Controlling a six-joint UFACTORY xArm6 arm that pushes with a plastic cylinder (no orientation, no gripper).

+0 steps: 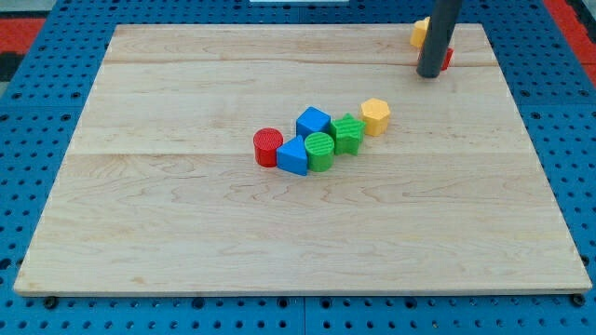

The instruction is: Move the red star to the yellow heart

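My tip (431,73) stands at the view's top right, on the board. A red block (448,59), mostly hidden behind the rod, shows as a sliver just right of the tip; its shape cannot be made out. A yellow block (420,33) peeks out just left of the rod, above the tip, partly hidden; its shape is unclear too. The red and yellow blocks lie close together with the rod between them.
A cluster sits mid-board: a red cylinder (267,147), a blue triangle (293,156), a blue cube (313,122), a green cylinder (319,150), a green star-like block (348,132) and a yellow hexagon (375,115). The wooden board (140,233) lies on a blue pegboard.
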